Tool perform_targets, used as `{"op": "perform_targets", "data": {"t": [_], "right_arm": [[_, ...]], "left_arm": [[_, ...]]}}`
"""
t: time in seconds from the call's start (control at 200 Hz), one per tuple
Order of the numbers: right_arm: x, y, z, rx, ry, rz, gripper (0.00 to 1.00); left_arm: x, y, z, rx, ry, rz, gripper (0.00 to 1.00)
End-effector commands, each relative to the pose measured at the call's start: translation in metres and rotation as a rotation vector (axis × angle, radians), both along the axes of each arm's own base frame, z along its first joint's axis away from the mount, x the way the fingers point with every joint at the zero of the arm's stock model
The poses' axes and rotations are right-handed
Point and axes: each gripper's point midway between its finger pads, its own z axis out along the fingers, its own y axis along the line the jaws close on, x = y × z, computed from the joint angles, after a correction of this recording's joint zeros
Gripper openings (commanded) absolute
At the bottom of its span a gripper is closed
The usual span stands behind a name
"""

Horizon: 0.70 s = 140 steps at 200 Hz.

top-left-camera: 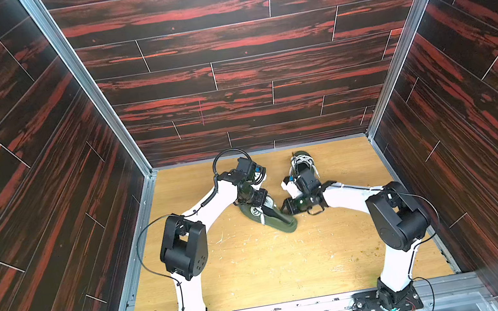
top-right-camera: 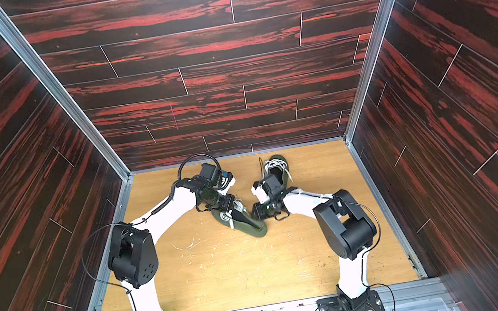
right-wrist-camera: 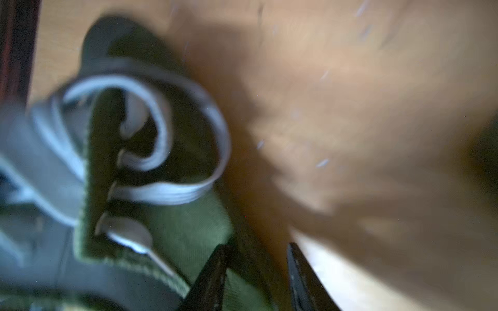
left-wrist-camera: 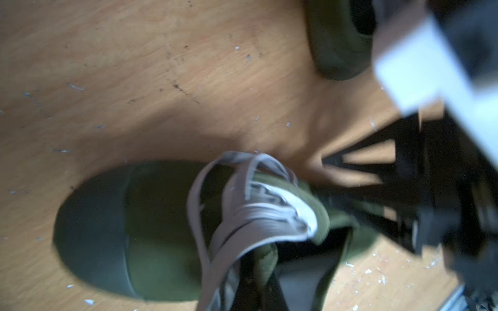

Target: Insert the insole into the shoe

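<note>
Two green canvas shoes with white laces lie on the wooden table. The near shoe [top-left-camera: 280,220] [top-right-camera: 250,225] [left-wrist-camera: 161,229] is at the centre. My left gripper [top-left-camera: 264,206] [left-wrist-camera: 265,272] is shut on the rolled green rim by its laces. A grey surface [left-wrist-camera: 304,282] lies inside the opening; I cannot tell whether it is the insole. The far shoe [top-left-camera: 301,156] [top-right-camera: 277,160] [right-wrist-camera: 188,229] lies by the back wall, toe toward it. My right gripper [top-left-camera: 305,172] [right-wrist-camera: 256,246] stands at the near shoe's collar, fingers apart, with the shoe's side wall between them.
The table [top-left-camera: 259,273] is scratched and flecked with white chips. Dark red panelled walls close it in on three sides, the back wall just behind the far shoe. Both wrists sit close together mid-table; the right wrist's white camera block [left-wrist-camera: 417,67] looms beside the near shoe.
</note>
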Motion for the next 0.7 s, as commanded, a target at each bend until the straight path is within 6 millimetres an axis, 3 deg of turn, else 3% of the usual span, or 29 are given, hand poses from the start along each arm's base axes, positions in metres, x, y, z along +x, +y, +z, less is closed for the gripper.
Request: {"op": "perform_targets", "data": {"t": [0.0, 0.105, 0.17, 0.301, 0.396, 0.501, 0.696], "right_arm": [[-0.03, 0.016, 0.001, 0.08, 0.099, -0.013, 0.41], [-0.031, 0.008, -0.003, 0.058, 0.113, -0.077, 0.48], [-0.029, 0.005, 0.005, 0.051, 0.076, -0.084, 0.56], [-0.028, 0.011, 0.031, 0.092, 0.001, -0.06, 0.64], [-0.034, 0.021, 0.036, 0.06, -0.041, -0.044, 0.66], [-0.034, 0.027, 0.023, -0.046, -0.066, -0.057, 0.67], [-0.01, -0.012, -0.017, -0.33, -0.113, -0.205, 0.61]], "left_arm": [[0.015, -0.005, 0.019, -0.007, -0.059, 0.007, 0.0], [0.012, -0.003, 0.016, 0.01, -0.045, -0.005, 0.0], [0.009, -0.002, 0.014, 0.014, -0.039, -0.007, 0.0], [0.005, 0.001, 0.012, 0.017, -0.035, -0.009, 0.0], [0.003, 0.0, 0.01, 0.017, -0.029, -0.013, 0.0], [0.003, -0.001, 0.011, 0.015, -0.031, -0.017, 0.0], [0.004, -0.002, 0.015, 0.015, -0.042, -0.024, 0.0]]}}
